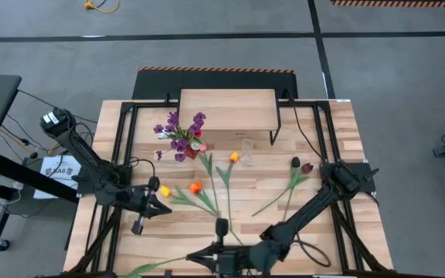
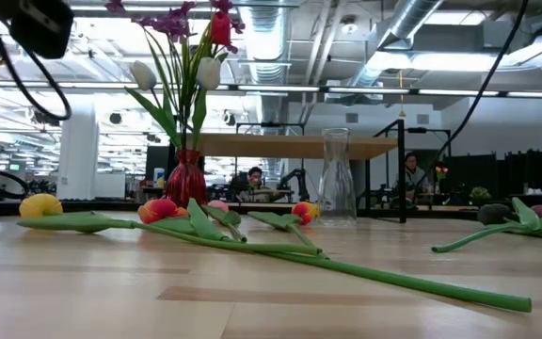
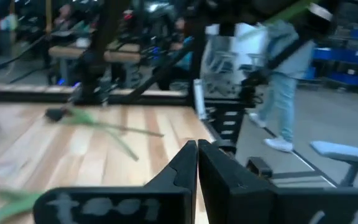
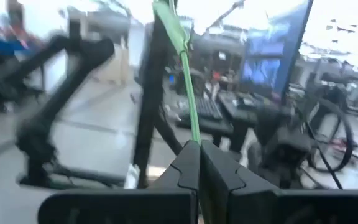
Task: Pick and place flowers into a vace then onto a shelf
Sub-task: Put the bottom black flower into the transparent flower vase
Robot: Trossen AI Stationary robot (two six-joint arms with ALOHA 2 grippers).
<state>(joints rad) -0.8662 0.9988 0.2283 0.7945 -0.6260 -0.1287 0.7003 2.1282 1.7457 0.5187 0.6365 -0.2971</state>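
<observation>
A red vase (image 1: 189,149) with purple sprigs and tulips stands in front of the shelf (image 1: 226,108), with a clear glass vase (image 1: 247,147) to its right. Loose flowers lie on the table: a yellow one (image 1: 164,190), an orange one (image 1: 195,187), another orange one (image 1: 234,157) and two dark maroon ones (image 1: 296,162). My right gripper (image 1: 198,257) is near the table's near edge, shut on a long green stem (image 1: 157,266). My left gripper (image 1: 168,208) is shut on nothing, beside the yellow tulip. My right gripper pinches a green flower stem (image 4: 193,130) between its two fingertips. The fingers point roughly level toward the table's left and lie along the stem. The stem runs on past the fingers toward the near left corner (image 1: 134,270). Its bloom does not show.
Black frame rails (image 1: 126,139) run along the table's sides and back. The shelf's thin black legs (image 1: 276,127) stand close behind the glass vase. A long leafy stem (image 2: 346,268) lies across the table's middle. People and workstations show in the room beyond.
</observation>
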